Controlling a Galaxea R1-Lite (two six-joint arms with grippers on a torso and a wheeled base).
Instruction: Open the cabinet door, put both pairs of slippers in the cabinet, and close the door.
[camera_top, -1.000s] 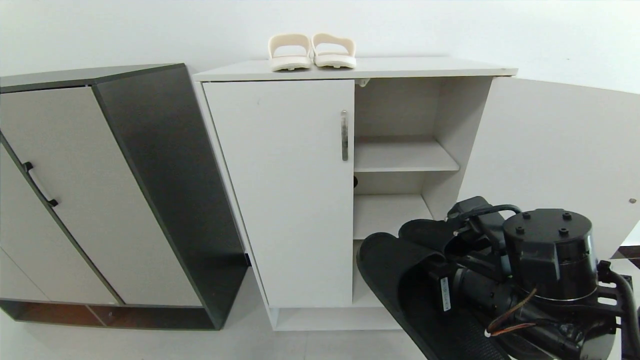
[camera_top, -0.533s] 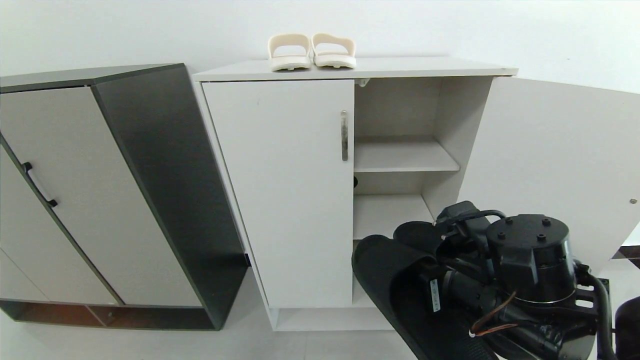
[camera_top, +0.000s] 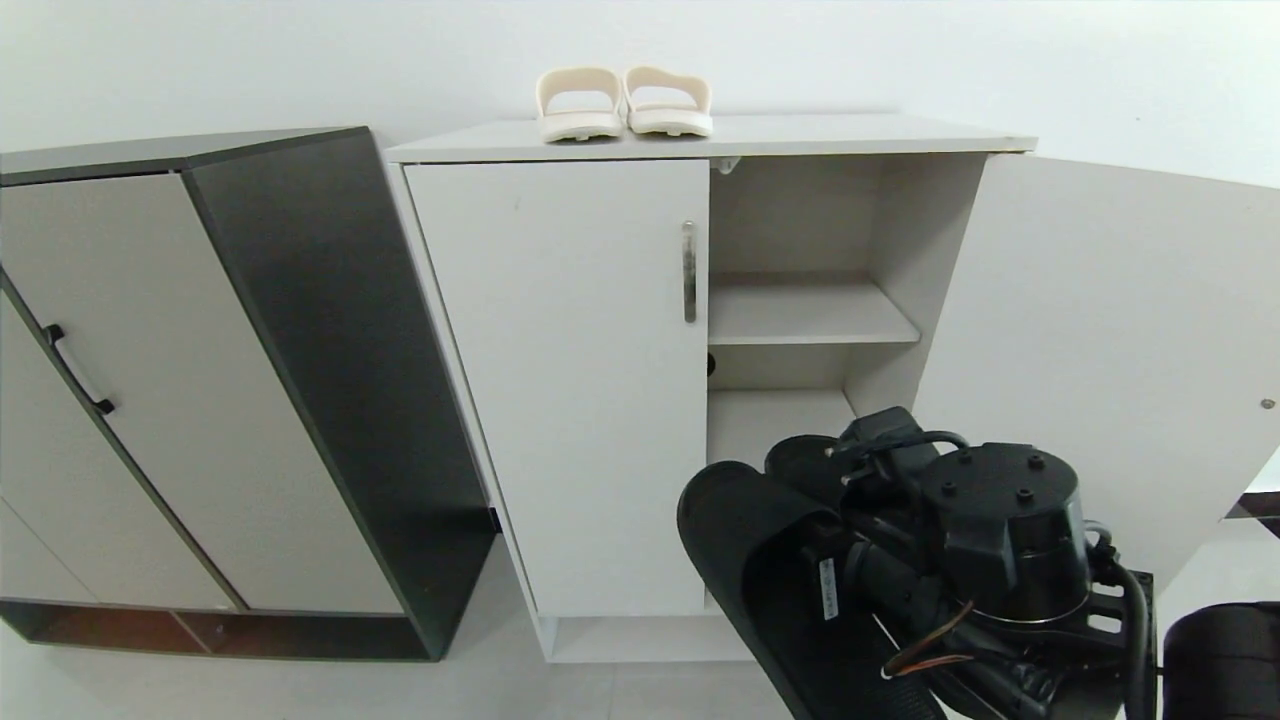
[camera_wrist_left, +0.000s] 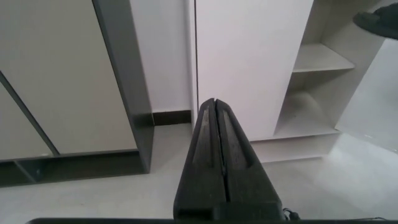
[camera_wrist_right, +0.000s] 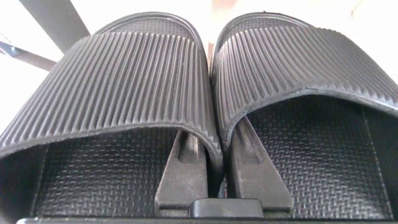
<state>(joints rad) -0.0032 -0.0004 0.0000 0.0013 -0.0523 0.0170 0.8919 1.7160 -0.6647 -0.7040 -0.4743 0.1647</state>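
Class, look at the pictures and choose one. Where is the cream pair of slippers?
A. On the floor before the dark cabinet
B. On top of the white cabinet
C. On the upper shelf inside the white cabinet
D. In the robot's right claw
B: the cream slippers sit side by side on the top panel of the white cabinet; the right claw grips the black slippers instead.
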